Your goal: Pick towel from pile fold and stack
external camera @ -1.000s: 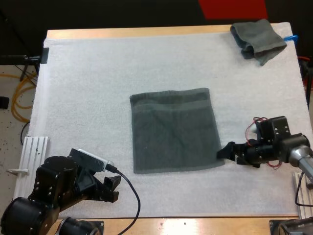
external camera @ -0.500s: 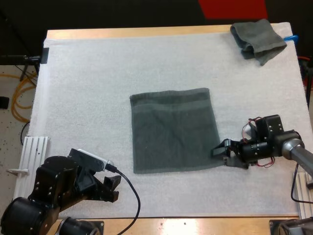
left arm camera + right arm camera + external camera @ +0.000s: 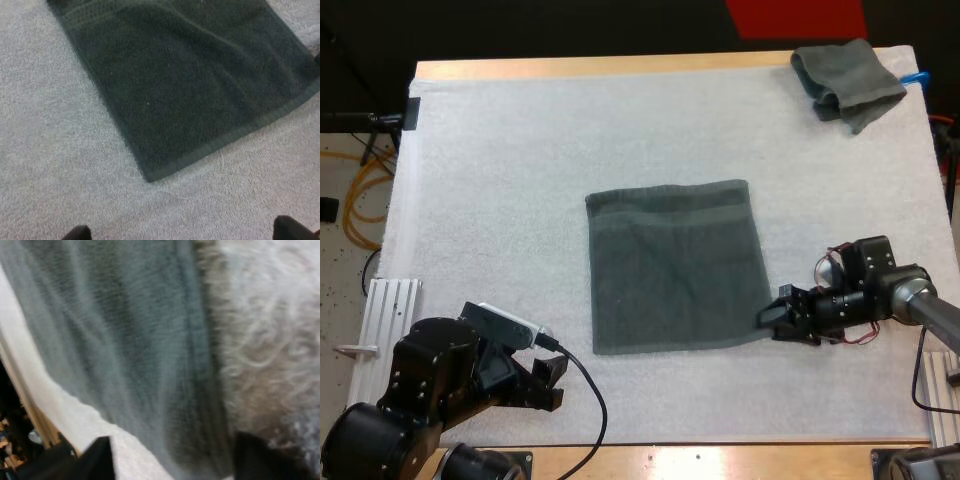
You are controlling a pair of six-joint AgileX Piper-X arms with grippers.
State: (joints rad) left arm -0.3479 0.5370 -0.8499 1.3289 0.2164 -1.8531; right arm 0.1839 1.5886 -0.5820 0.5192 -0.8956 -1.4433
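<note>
A dark grey-green towel (image 3: pixel 675 265) lies flat and square in the middle of the white mat (image 3: pixel 520 170). A second, crumpled towel (image 3: pixel 847 82) sits at the mat's far right corner. My right gripper (image 3: pixel 772 320) is low at the flat towel's near right corner. In the right wrist view its fingers stand apart, open (image 3: pixel 172 460), with the towel's edge (image 3: pixel 150 355) between them. My left gripper (image 3: pixel 550 380) rests near the mat's front left, open (image 3: pixel 182 232), a short way off the towel's near left corner (image 3: pixel 150 175).
A wooden table edge (image 3: pixel 620 66) runs along the far side and the front. A white rail (image 3: pixel 385 320) lies left of the mat. Bare mat stretches to the left and beyond the flat towel.
My right gripper has slid left and down to the flat towel's near right corner. The left arm and both towels have stayed put.
</note>
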